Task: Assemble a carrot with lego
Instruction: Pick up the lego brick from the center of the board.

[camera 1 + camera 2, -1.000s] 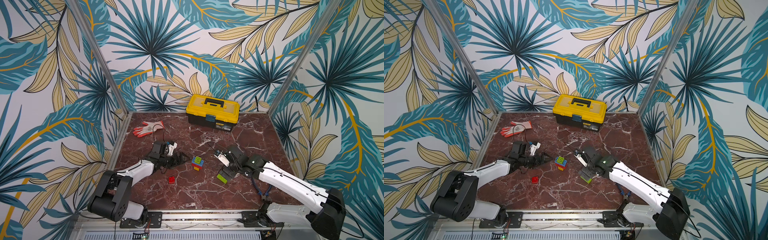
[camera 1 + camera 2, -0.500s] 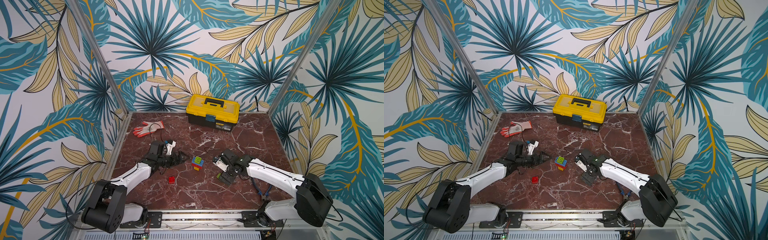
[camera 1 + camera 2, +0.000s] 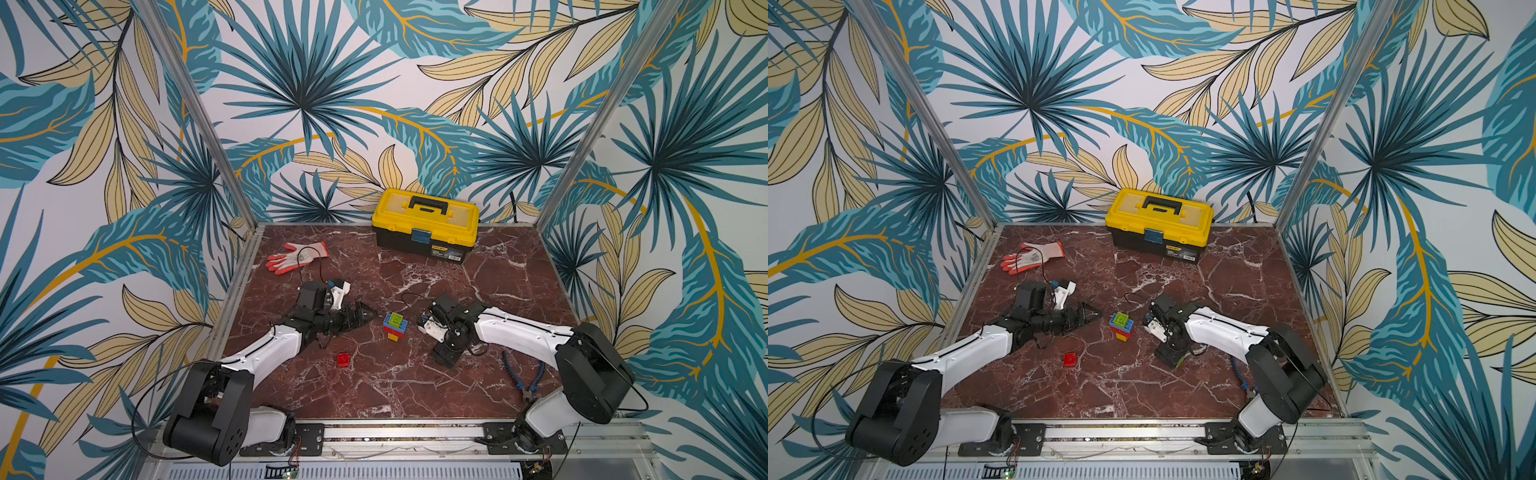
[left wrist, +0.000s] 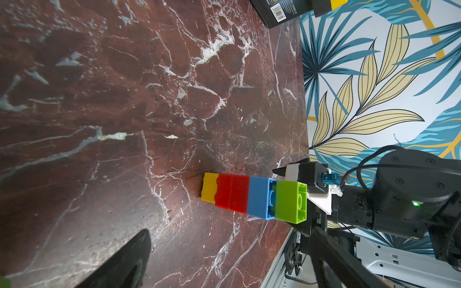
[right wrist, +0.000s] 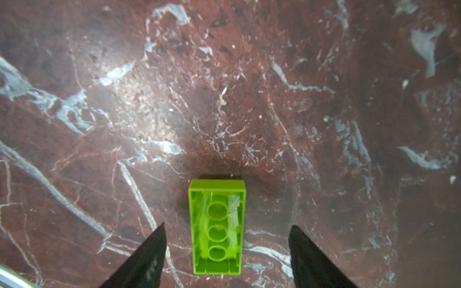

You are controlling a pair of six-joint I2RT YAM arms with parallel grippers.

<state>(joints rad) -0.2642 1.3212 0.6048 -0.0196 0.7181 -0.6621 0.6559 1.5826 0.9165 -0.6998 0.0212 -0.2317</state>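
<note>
Near the middle of the worktop (image 3: 374, 395), the carrot (image 3: 395, 327) (image 3: 1121, 326) is standing upright and only partly built: yellow at the base, red above it, then blue, with one lime-green piece sitting on top. From the left wrist camera the carrot (image 4: 254, 197) is showing those same colour bands.

Just to its right, toward the front edge, a loose green brick (image 5: 217, 227) is lying hollow side up. The right gripper (image 5: 227, 225) (image 3: 446, 359) is pointing straight down over it, its jaws standing apart on either side of the brick with a gap showing at each side. A small red brick (image 3: 343, 359) (image 3: 1069, 359) is lying to the left of the carrot, nearer the front edge.

The left gripper (image 3: 370, 314) is held raised beside the carrot, pointing at it without touching, jaws spread wide and holding nothing.

A yellow toolbox (image 3: 426, 224) is sitting at the back edge, a glove (image 3: 296, 257) near the back left corner, and pliers (image 3: 528, 374) by the right edge.
</note>
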